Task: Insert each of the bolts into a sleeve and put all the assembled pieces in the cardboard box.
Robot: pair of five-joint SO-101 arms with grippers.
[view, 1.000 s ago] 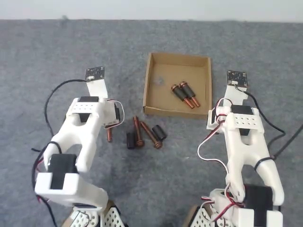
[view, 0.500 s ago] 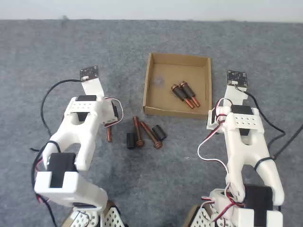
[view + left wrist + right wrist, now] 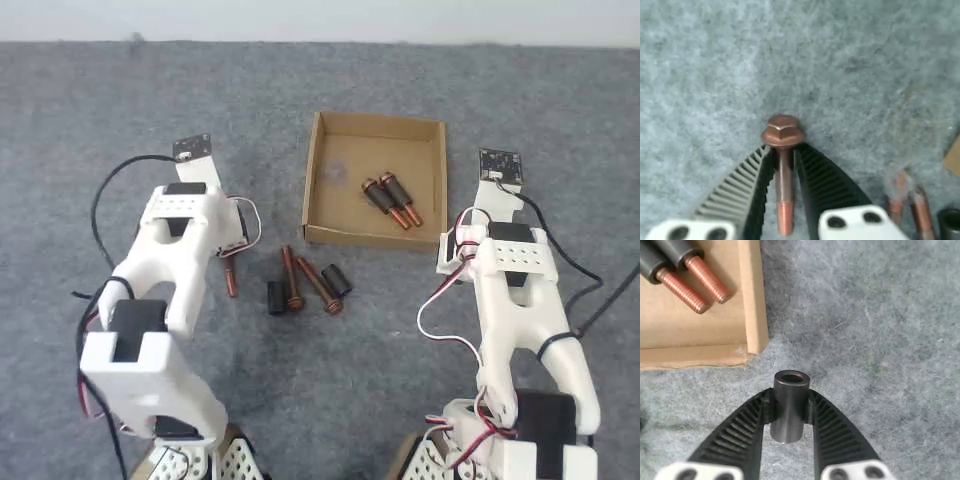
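Shifted slightly since a second ago, the left arm (image 3: 178, 265) stands well apart from the right gripper (image 3: 789, 402), whose fingers clamp a sleeve (image 3: 790, 412), bore pointing outward. The left gripper (image 3: 784, 150) has its fingers seemingly pinching a bolt (image 3: 784, 180) low over the tabletop (image 3: 865, 75), shank along them, head beyond the tips.

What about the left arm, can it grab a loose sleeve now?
Probably not: the left gripper is shut on a bolt, though the nearest sleeve lies uncovered nearby.

Cardboard box (image 3: 330, 145) holds 2 assembled pcs (image 3: 390, 202); bolts (image 3: 291, 277) & 2 sleeves (image 3: 336, 280) lie nearby.
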